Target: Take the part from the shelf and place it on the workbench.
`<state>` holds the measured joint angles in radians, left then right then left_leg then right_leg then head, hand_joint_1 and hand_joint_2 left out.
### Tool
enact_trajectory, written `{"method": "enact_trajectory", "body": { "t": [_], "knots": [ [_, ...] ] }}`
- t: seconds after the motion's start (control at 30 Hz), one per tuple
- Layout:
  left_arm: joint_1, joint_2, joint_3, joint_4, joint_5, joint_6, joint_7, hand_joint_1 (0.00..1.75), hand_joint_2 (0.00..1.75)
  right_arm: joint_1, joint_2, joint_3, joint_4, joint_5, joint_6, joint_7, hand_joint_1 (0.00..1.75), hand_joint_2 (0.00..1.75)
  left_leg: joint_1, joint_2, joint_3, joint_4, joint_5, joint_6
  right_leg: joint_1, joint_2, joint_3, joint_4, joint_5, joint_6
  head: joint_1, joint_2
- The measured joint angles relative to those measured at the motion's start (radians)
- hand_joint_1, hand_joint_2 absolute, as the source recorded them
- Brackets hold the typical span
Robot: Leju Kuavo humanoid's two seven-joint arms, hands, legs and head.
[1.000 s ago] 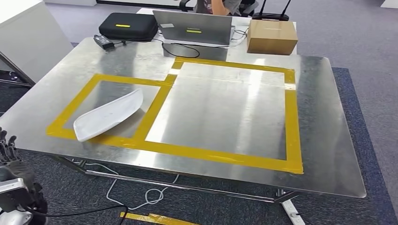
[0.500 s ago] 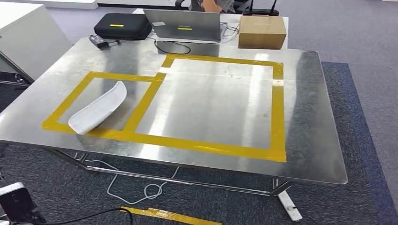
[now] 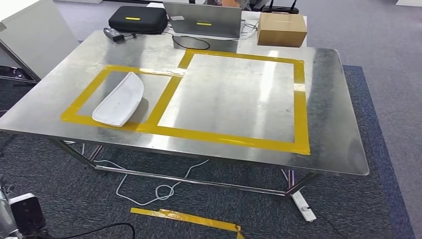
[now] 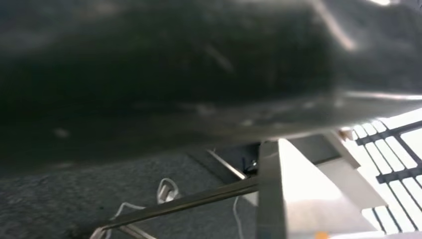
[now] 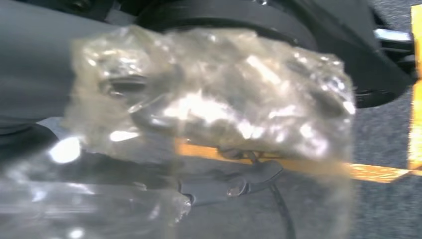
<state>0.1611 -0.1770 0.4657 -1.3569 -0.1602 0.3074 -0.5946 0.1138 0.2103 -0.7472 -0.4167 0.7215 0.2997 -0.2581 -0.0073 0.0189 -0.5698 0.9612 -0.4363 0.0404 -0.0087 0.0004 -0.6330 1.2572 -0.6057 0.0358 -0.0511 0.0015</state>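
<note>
White part (image 3: 119, 99) lies lengthwise away from robot.

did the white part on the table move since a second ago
Yes. The white part lies in the smaller yellow tape frame, its near tip over the near strip, as before. The whole picture has shifted, so the camera moved, but the part also turned.

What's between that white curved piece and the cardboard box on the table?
In the head view, mostly bare steel and yellow tape between the white part and the box.
</note>
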Motion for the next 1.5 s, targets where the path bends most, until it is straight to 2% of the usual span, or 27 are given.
{"method": "enact_trajectory", "body": {
  "t": [0.07, 0.1, 0.17, 0.23, 0.27, 0.33, 0.4, 0.43, 0.47, 0.53, 0.63, 0.67, 0.73, 0.8, 0.87, 0.93, 1.0, 1.03, 1.07, 1.13, 1.2, 1.27, 1.33, 1.4, 1.43, 1.47, 1.5],
  "knots": [
    [-0.005, 0.000, 0.009, 0.027, -0.008, -0.006, 0.000, 0.00, 0.00, 0.005, 0.006, -0.016, -0.025, 0.002, 0.013, 0.010, 0.00, 0.00, -0.004, 0.008, -0.019, 0.004, 0.016, -0.003, 0.003, -0.023, 0.111, -0.138, 0.047, -0.007, 0.000, 0.000],
    [-0.006, 0.000, 0.014, 0.037, -0.013, -0.010, 0.000, 0.00, 0.00, 0.004, 0.010, -0.025, -0.038, 0.003, 0.021, 0.014, 0.00, 0.00, -0.006, 0.013, -0.025, 0.007, 0.023, -0.006, 0.007, -0.042, 0.170, -0.221, 0.051, -0.011, 0.001, 0.000],
    [-0.009, 0.000, 0.022, 0.053, -0.023, -0.019, 0.005, 0.00, 0.00, 0.001, 0.019, -0.047, -0.066, 0.006, 0.040, 0.025, 0.00, 0.00, -0.007, 0.029, -0.031, 0.013, 0.036, -0.017, 0.014, -0.063, 0.231, -0.322, 0.038, -0.021, 0.001, 0.000],
    [-0.013, 0.002, 0.027, 0.067, -0.033, -0.027, 0.013, 0.00, 0.00, 0.005, 0.035, -0.076, -0.097, 0.013, 0.064, 0.041, 0.00, 0.00, -0.003, 0.043, -0.034, 0.017, 0.044, -0.029, 0.015, -0.049, 0.223, -0.333, 0.045, -0.033, 0.003, 0.000],
    [-0.015, 0.002, 0.028, 0.073, -0.036, -0.031, 0.017, 0.00, 0.00, 0.009, 0.043, -0.092, -0.114, 0.019, 0.076, 0.049, 0.00, 0.00, -0.001, 0.037, -0.039, 0.025, 0.030, -0.037, 0.014, -0.042, 0.215, -0.333, 0.055, -0.042, 0.003, 0.000],
    [-0.017, 0.007, 0.030, 0.085, -0.039, -0.039, 0.025, 0.00, 0.00, 0.014, 0.061, -0.126, -0.144, 0.034, 0.097, 0.063, 0.00, 0.00, 0.004, 0.011, -0.059, 0.095, -0.051, -0.051, 0.010, -0.028, 0.191, -0.333, 0.080, -0.055, 0.003, 0.000],
    [-0.018, 0.013, 0.033, 0.097, -0.039, -0.044, 0.029, 0.00, 0.00, 0.016, 0.075, -0.153, -0.166, 0.046, 0.109, 0.068, 0.00, 0.00, 0.008, -0.006, -0.087, 0.224, -0.149, -0.061, 0.010, -0.011, 0.161, -0.328, 0.102, -0.059, 0.001, 0.000],
    [-0.020, 0.015, 0.035, 0.102, -0.039, -0.045, 0.030, 0.00, 0.00, 0.016, 0.080, -0.164, -0.174, 0.050, 0.111, 0.069, 0.00, 0.00, 0.010, -0.007, -0.092, 0.275, -0.172, -0.063, 0.010, -0.001, 0.146, -0.323, 0.113, -0.059, 0.001, 0.000],
    [-0.021, 0.016, 0.036, 0.106, -0.039, -0.045, 0.030, 0.00, 0.00, 0.016, 0.083, -0.173, -0.181, 0.052, 0.112, 0.070, 0.00, 0.00, 0.012, -0.008, -0.084, 0.297, -0.171, -0.064, 0.009, 0.008, 0.130, -0.316, 0.122, -0.057, 0.001, 0.000],
    [-0.025, 0.017, 0.036, 0.113, -0.039, -0.045, 0.030, 0.00, 0.00, 0.017, 0.089, -0.187, -0.192, 0.054, 0.113, 0.071, 0.00, 0.00, 0.017, -0.014, -0.017, 0.233, -0.125, -0.064, 0.008, 0.028, 0.096, -0.297, 0.138, -0.050, 0.001, 0.000],
    [-0.030, 0.020, 0.036, 0.119, -0.040, -0.047, 0.031, 0.00, 0.00, 0.016, 0.097, -0.203, -0.205, 0.060, 0.114, 0.071, 0.00, 0.00, 0.025, -0.071, 0.109, 0.038, -0.101, -0.057, 0.008, 0.058, 0.054, -0.274, 0.159, -0.033, 0.002, 0.000],
    [-0.032, 0.021, 0.036, 0.121, -0.041, -0.048, 0.033, 0.00, 0.00, 0.015, 0.100, -0.209, -0.208, 0.066, 0.116, 0.068, 0.00, 0.00, 0.024, -0.084, 0.123, 0.011, -0.105, -0.052, 0.007, 0.068, 0.045, -0.271, 0.168, -0.026, 0.001, 0.000],
    [-0.036, 0.024, 0.033, 0.126, -0.042, -0.052, 0.045, 0.00, 0.00, 0.015, 0.103, -0.226, -0.212, 0.083, 0.123, 0.063, 0.00, 0.00, 0.022, -0.071, 0.113, 0.009, -0.095, -0.038, 0.005, 0.085, 0.033, -0.271, 0.185, -0.010, -0.002, 0.000],
    [-0.045, 0.028, 0.025, 0.133, -0.043, -0.058, 0.064, 0.00, 0.00, 0.015, 0.107, -0.246, -0.214, 0.105, 0.130, 0.058, 0.00, 0.00, 0.022, -0.047, 0.095, 0.006, -0.077, -0.020, 0.004, 0.064, 0.012, -0.246, 0.154, 0.001, 0.001, 0.000],
    [-0.050, 0.036, 0.017, 0.145, -0.045, -0.064, 0.082, 0.00, 0.00, 0.010, 0.110, -0.265, -0.215, 0.128, 0.133, 0.052, 0.00, 0.00, 0.020, -0.021, 0.069, 0.005, -0.055, -0.007, 0.004, 0.023, -0.024, -0.147, 0.057, 0.008, 0.006, 0.000],
    [-0.052, 0.047, 0.011, 0.165, -0.047, -0.075, 0.101, 0.00, 0.00, 0.002, 0.111, -0.282, -0.215, 0.150, 0.137, 0.043, 0.00, 0.00, 0.015, 0.000, 0.039, 0.007, -0.033, -0.004, 0.004, 0.008, -0.053, -0.017, -0.017, 0.012, 0.008, 0.000],
    [-0.059, 0.059, 0.004, 0.188, -0.049, -0.087, 0.118, 0.00, 0.00, -0.002, 0.111, -0.299, -0.215, 0.170, 0.141, 0.035, 0.00, 0.00, 0.010, 0.015, 0.008, 0.008, -0.011, -0.005, 0.005, 0.006, -0.029, 0.023, 0.000, 0.010, 0.008, 0.000],
    [-0.063, 0.063, 0.000, 0.200, -0.051, -0.092, 0.124, 0.00, 0.00, -0.003, 0.112, -0.307, -0.215, 0.179, 0.142, 0.032, 0.00, 0.00, 0.007, 0.019, -0.006, 0.009, 0.000, -0.006, 0.006, 0.006, 0.011, -0.014, 0.031, 0.004, 0.008, 0.000],
    [-0.066, 0.067, -0.004, 0.213, -0.053, -0.096, 0.129, 0.00, 0.00, -0.003, 0.112, -0.314, -0.215, 0.186, 0.144, 0.029, 0.00, 0.00, 0.005, 0.022, -0.017, 0.009, 0.010, -0.006, 0.010, 0.004, 0.068, -0.082, 0.056, -0.006, 0.008, 0.000],
    [-0.074, 0.072, -0.014, 0.240, -0.060, -0.103, 0.139, 0.00, 0.00, -0.008, 0.113, -0.327, -0.219, 0.197, 0.149, 0.023, 0.00, 0.00, -0.001, 0.025, -0.033, 0.010, 0.030, -0.011, 0.020, -0.004, 0.189, -0.251, 0.062, -0.026, 0.008, 0.000],
    [-0.081, 0.079, -0.021, 0.270, -0.067, -0.109, 0.152, 0.00, 0.00, -0.014, 0.115, -0.340, -0.223, 0.205, 0.154, 0.021, 0.00, 0.00, -0.002, 0.029, -0.043, 0.009, 0.051, -0.018, 0.027, -0.010, 0.239, -0.341, 0.046, -0.034, 0.009, 0.000],
    [-0.086, 0.086, -0.026, 0.303, -0.073, -0.113, 0.162, 0.00, 0.00, -0.015, 0.118, -0.354, -0.224, 0.210, 0.160, 0.021, 0.00, 0.00, 0.000, 0.026, -0.049, 0.005, 0.061, -0.029, 0.025, -0.012, 0.229, -0.358, 0.061, -0.041, 0.010, 0.000],
    [-0.090, 0.091, -0.031, 0.341, -0.079, -0.115, 0.172, 0.00, 0.00, -0.014, 0.123, -0.366, -0.228, 0.216, 0.167, 0.022, 0.00, 0.00, 0.004, 0.008, -0.065, 0.047, 0.003, -0.043, 0.018, -0.014, 0.212, -0.364, 0.086, -0.054, 0.010, 0.000],
    [-0.097, 0.098, -0.034, 0.389, -0.083, -0.115, 0.184, 0.00, 0.00, -0.016, 0.127, -0.377, -0.232, 0.223, 0.173, 0.024, 0.00, 0.00, 0.012, -0.008, -0.095, 0.168, -0.102, -0.057, 0.014, -0.014, 0.188, -0.359, 0.105, -0.060, 0.010, 0.000],
    [-0.100, 0.100, -0.034, 0.413, -0.084, -0.115, 0.187, 0.00, 0.00, -0.018, 0.128, -0.382, -0.233, 0.226, 0.175, 0.024, 0.00, 0.00, 0.016, -0.009, -0.107, 0.234, -0.135, -0.063, 0.012, -0.013, 0.175, -0.354, 0.114, -0.059, 0.010, 0.000],
    [-0.104, 0.103, -0.035, 0.437, -0.086, -0.114, 0.189, 0.00, 0.00, -0.019, 0.129, -0.387, -0.234, 0.230, 0.176, 0.024, 0.00, 0.00, 0.021, -0.009, -0.110, 0.282, -0.145, -0.069, 0.010, -0.012, 0.160, -0.346, 0.123, -0.055, 0.010, 0.000],
    [-0.107, 0.105, -0.037, 0.460, -0.088, -0.113, 0.188, 0.00, 0.00, -0.019, 0.130, -0.392, -0.235, 0.233, 0.178, 0.024, 0.00, 0.00, 0.026, -0.010, -0.099, 0.298, -0.132, -0.076, 0.006, -0.011, 0.144, -0.336, 0.129, -0.051, 0.010, 0.000]
  ]
}}
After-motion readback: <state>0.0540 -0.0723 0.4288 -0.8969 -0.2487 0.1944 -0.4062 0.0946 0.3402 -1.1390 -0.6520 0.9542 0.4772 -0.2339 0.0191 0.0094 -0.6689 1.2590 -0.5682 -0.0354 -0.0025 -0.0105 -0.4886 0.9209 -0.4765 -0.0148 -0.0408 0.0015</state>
